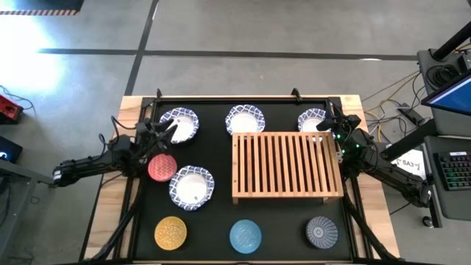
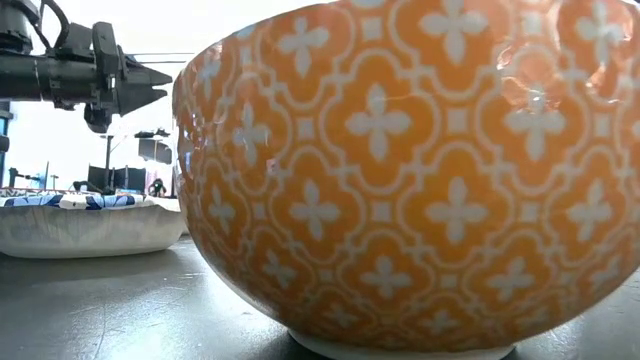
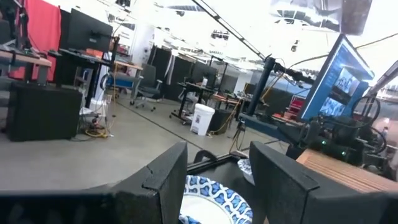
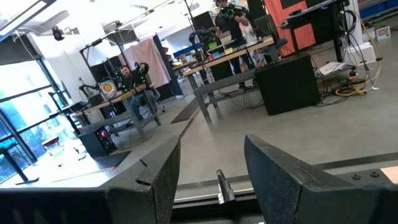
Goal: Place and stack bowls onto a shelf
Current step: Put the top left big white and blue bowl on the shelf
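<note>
Four white bowls with blue rims rest on their bases on the black mat: far left (image 1: 182, 124), far middle (image 1: 245, 119), far right (image 1: 313, 120) and left of the shelf (image 1: 192, 186). The red bowl (image 1: 162, 167) sits between the two left ones. Yellow (image 1: 171, 232), light blue (image 1: 245, 236) and dark grey (image 1: 322, 230) bowls line the near edge. The slatted wooden shelf (image 1: 287, 165) stands right of centre with nothing on it. My left gripper (image 1: 171, 131) hovers open above the far-left white bowl (image 3: 211, 199). My right gripper (image 1: 328, 125) is open beside the far-right white bowl.
The yellow bowl (image 2: 400, 180) fills most of the low view, with a white bowl (image 2: 80, 220) behind it and an open gripper (image 2: 160, 85) well above that. The mat's raised frame (image 1: 243, 99) bounds the far side. The right arm (image 3: 336, 134) shows beyond the shelf (image 3: 348, 168).
</note>
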You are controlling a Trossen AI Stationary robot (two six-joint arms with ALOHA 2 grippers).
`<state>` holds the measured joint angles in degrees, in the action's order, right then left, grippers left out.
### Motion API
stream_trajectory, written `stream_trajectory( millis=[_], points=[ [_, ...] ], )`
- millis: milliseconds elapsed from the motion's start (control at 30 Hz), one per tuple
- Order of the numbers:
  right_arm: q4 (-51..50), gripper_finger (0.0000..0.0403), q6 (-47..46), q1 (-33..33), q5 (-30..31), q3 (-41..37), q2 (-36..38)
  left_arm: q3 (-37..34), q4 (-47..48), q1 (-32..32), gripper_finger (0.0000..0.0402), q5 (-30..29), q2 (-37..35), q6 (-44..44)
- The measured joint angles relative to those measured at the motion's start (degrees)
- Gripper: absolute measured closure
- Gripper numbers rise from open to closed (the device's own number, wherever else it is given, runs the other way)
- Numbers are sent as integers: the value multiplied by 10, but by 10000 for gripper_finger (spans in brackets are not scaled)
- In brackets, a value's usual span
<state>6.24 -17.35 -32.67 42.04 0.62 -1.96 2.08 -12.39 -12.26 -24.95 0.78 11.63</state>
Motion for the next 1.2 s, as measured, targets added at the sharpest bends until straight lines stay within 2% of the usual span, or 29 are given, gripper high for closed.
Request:
stream_trajectory(
  millis=[167,400,700,867,1033,1200],
  points=[
    [0,234,0,0,0,0,0,53,43,0,244,0,21,0],
    [0,234,0,0,0,0,0,132,212,0,244,0,89,64],
    [0,234,0,0,0,0,0,196,314,1,244,7,214,152],
    [0,234,0,0,0,0,0,256,374,1,244,8,297,188],
    [0,234,0,0,0,0,0,321,476,1,244,7,382,229],
    [0,234,0,0,0,0,0,357,550,1,244,8,453,291]
  ],
)
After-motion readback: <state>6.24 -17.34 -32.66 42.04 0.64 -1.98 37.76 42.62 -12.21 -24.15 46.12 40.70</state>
